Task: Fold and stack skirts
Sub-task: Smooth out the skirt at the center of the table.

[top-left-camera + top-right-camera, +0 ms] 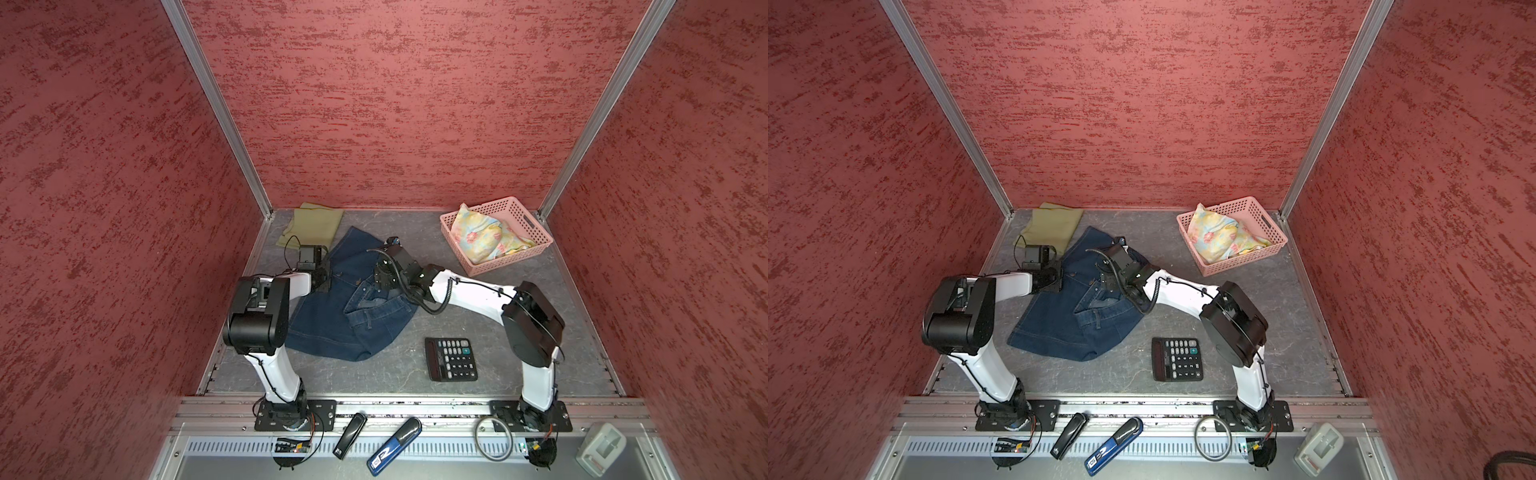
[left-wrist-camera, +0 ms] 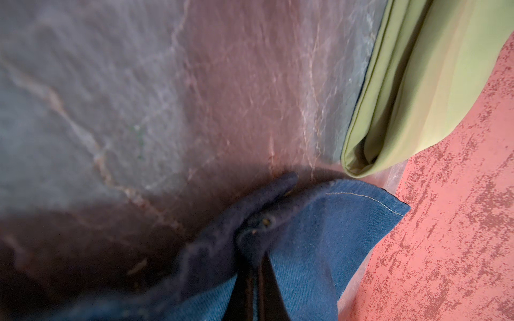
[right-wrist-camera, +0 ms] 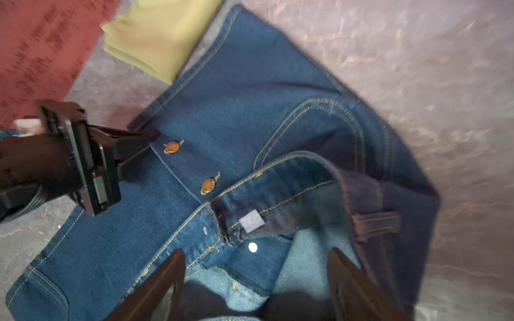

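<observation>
The dark blue denim skirt (image 1: 332,328) (image 1: 1059,332) lies crumpled on the left half of the table, its waistband turned over and two brass buttons showing. My left gripper (image 2: 257,255) (image 3: 154,136) is shut on the skirt's left edge (image 2: 319,236). My right gripper (image 3: 256,254) (image 1: 380,282) hangs open just above the waistband (image 3: 278,178), with nothing between its fingers. The olive-green skirt (image 1: 313,224) (image 2: 417,83) lies folded in the back left corner, close to the denim. The floral yellow-blue skirt (image 1: 482,239) (image 1: 1219,237) sits bunched in the basket.
A pink perforated basket (image 1: 525,222) (image 1: 1262,220) stands at the back right. A black calculator (image 1: 451,359) lies near the front, right of the denim. Two staplers (image 1: 351,434), a cable ring (image 1: 494,438) and a white device (image 1: 600,446) rest on the front rail. Red walls enclose three sides.
</observation>
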{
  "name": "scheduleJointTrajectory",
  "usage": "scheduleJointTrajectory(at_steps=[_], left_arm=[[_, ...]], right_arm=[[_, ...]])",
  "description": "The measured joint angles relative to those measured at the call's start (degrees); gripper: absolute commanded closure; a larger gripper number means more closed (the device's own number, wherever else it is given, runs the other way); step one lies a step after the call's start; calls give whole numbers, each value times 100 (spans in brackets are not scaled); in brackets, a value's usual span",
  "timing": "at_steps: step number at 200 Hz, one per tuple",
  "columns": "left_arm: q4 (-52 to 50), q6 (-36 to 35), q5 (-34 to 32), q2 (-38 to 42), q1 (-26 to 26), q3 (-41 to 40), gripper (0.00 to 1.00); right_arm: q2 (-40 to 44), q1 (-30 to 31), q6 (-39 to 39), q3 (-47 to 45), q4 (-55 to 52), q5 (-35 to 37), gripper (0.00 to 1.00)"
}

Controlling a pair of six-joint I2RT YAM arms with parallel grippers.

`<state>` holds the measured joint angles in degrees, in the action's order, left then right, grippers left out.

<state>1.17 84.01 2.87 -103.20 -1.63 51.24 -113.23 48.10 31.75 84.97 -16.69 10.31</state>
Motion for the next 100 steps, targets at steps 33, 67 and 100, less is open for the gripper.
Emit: scheduleJointTrajectory(at_steps=[33, 67, 100], left_arm=[[133, 0, 4, -68, -22, 9, 100], [195, 4, 9, -85, -24, 9, 100], [284, 7, 116, -81, 63, -50, 100]], right_arm=[[-245, -42, 313, 229, -339, 81, 16], [-238, -249, 385, 144, -643, 192, 14], [107, -660, 326, -608, -811, 402, 13]])
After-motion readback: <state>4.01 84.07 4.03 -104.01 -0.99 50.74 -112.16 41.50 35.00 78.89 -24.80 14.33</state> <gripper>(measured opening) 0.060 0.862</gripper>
